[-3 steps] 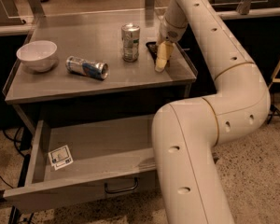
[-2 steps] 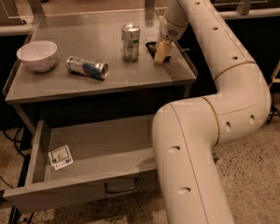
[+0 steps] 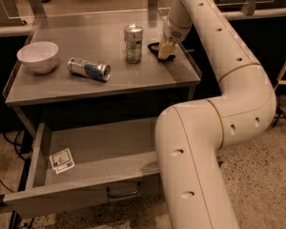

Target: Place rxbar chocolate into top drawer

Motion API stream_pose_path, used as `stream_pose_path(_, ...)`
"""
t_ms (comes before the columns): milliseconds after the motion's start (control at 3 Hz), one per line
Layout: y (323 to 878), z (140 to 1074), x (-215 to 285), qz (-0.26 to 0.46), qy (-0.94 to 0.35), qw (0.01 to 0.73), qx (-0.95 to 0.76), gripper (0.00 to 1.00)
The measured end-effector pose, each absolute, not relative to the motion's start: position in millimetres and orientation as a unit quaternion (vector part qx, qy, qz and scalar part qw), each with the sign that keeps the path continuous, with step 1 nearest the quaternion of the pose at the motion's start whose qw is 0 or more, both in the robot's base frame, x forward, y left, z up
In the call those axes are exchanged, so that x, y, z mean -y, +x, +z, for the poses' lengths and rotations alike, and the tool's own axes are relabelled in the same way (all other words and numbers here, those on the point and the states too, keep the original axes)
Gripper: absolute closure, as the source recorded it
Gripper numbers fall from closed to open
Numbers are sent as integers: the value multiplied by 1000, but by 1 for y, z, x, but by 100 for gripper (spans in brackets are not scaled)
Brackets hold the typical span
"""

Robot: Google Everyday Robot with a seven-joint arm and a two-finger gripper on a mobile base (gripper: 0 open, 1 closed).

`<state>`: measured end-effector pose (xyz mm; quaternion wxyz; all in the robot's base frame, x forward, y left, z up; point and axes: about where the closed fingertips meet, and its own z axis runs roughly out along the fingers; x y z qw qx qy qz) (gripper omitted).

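Reaching to upper centre, the gripper [image 3: 166,50] meets the rxbar chocolate [image 3: 155,48] on the tabletop, right of an upright can [image 3: 133,43]; jaw state cannot be told. The bar is probably light, flat and slick-wrapped, so pinch across its narrow width. The top drawer [image 3: 76,194] is open below.

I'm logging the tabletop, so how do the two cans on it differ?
The standing can is upright, silver; the fallen can lies on its side, showing blue. The standing can is next to the gripper, low at the right side of the table; the fallen can is nearer the bowl. Both sit on the table.
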<state>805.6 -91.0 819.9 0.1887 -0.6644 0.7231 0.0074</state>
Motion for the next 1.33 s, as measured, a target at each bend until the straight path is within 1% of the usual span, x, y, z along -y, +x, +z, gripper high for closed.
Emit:
stream_pose_path(667,803,831,96,6,-657,194,-728,100)
stream_pose_path(1000,802,844,106,15,-630,216,-746,100)
stream_pose_path(1333,791,888,134,10,-592,255,-764,100)
